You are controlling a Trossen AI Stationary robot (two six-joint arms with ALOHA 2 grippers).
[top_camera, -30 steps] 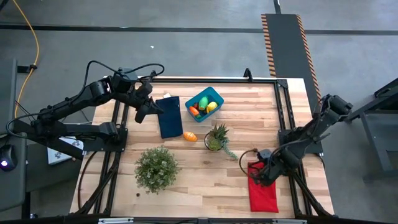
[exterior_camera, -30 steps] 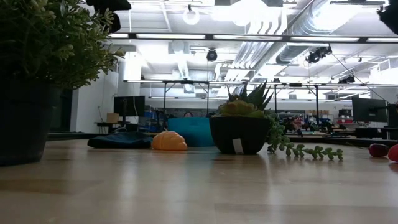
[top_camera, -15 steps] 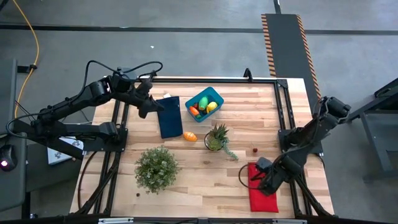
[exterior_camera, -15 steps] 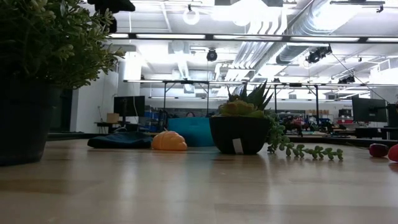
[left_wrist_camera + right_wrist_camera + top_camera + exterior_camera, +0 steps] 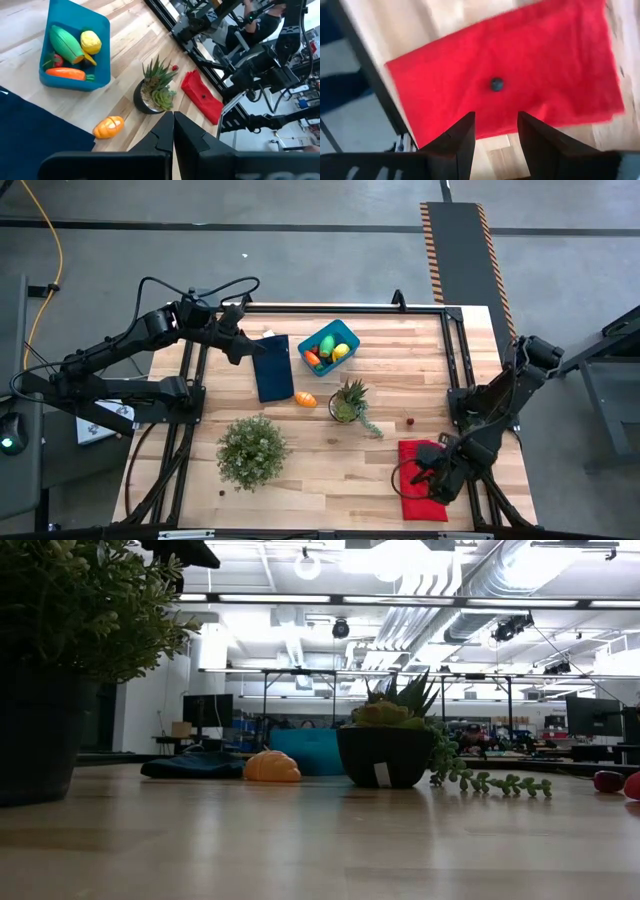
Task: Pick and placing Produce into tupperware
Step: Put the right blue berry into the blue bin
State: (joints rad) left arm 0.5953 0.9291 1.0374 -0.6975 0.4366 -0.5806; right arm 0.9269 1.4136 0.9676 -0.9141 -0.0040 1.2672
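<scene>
Left wrist view: the left gripper is sitting closed and empty above the flat dark blue cloth. On the table, the small bright blue plastic tupperware tub is holding green, yellow and carrot pieces; one orange oval toy is lying outside. The right gripper, slightly parted, is hovering over a red cloth.

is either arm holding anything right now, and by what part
Nothing is held. The left end effector is shut and empty over the dark blue cloth; the right end effector is open above the red cloth.

In the low view, the succulent pot hides part of the blue tub; a red object is cut off at the right edge.
</scene>
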